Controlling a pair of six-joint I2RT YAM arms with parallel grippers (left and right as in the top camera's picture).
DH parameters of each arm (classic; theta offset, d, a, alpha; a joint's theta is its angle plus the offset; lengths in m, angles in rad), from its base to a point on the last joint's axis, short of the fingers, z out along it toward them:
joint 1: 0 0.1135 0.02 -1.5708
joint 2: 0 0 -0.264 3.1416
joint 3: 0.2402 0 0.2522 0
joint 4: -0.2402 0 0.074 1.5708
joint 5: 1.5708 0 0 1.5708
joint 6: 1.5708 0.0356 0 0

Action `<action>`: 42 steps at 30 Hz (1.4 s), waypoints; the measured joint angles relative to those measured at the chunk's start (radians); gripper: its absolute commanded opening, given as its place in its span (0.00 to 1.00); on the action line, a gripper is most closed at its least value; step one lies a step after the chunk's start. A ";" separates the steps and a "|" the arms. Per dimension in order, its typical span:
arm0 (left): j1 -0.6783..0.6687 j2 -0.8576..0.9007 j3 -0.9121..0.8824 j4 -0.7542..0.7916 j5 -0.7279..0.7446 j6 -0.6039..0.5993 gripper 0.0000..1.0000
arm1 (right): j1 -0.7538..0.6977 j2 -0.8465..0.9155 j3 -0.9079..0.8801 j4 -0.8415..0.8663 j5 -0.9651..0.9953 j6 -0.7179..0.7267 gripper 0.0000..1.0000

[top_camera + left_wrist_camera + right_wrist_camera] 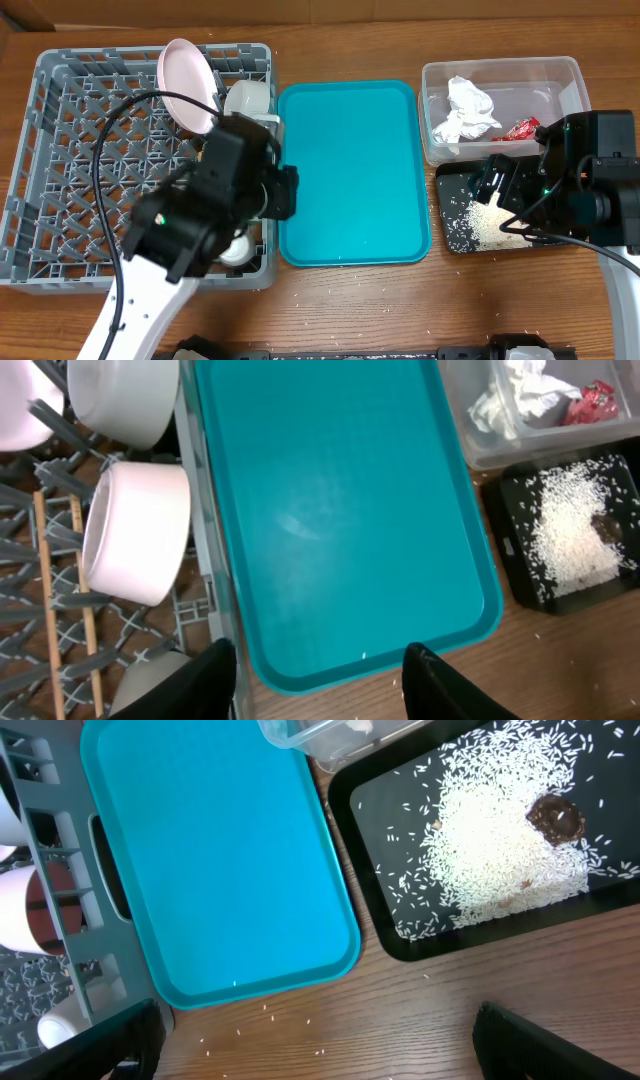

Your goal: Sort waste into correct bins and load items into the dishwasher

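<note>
**Overhead.** Left of the teal tray (350, 170), the rack (60, 150) holds the plate (185, 85) on edge and a bowl (248, 100). Your left arm (215, 195) covers the rack wall next to the tray, hiding what lies beneath. Right of the tray, the tub (500, 75) has the napkin (465, 110) and wrapper (525, 130). The black tray (447, 180) carries the rice (480, 220), partly under your right arm (580, 180).

**Left wrist.** The left gripper (320, 685) is partly open and empty over the tray's rack-side edge. A second bowl (135, 530) and the chopsticks (50, 610) sit in the rack. The cup (150, 680) is cut off by a finger.

**Right wrist.** The right gripper (320, 1055) is wide and empty over the table (450, 1010) below the tray. The scrap (555, 817) sits in the rice.

Sorting looks about done, with only stray grains (265, 1010) on the wood. Lift both arms straight up before swinging them, so you don't clip the rack wall or the black tray.
</note>
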 measured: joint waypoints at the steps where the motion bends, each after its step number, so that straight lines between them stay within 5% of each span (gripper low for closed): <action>1: -0.027 -0.006 0.000 0.000 -0.030 -0.017 0.55 | 0.000 0.000 0.000 0.000 0.000 0.000 1.00; 7: -0.219 -0.022 0.000 0.000 -0.235 -0.110 0.59 | 0.000 0.000 0.000 0.000 0.000 0.000 1.00; 8: -0.241 -0.024 0.000 0.000 -0.266 -0.121 0.72 | 0.000 0.000 0.000 0.000 0.000 0.000 1.00; 9: -0.269 -0.026 0.000 0.000 -0.302 -0.135 0.96 | 0.000 0.000 0.000 0.000 0.000 0.001 1.00; 10: -0.281 -0.027 0.000 0.000 -0.322 -0.145 1.00 | 0.000 0.000 0.000 0.000 0.000 0.000 1.00; 42: -0.294 0.019 0.000 -0.019 -0.419 -0.171 1.00 | 0.000 -0.444 0.000 -0.031 0.006 0.000 1.00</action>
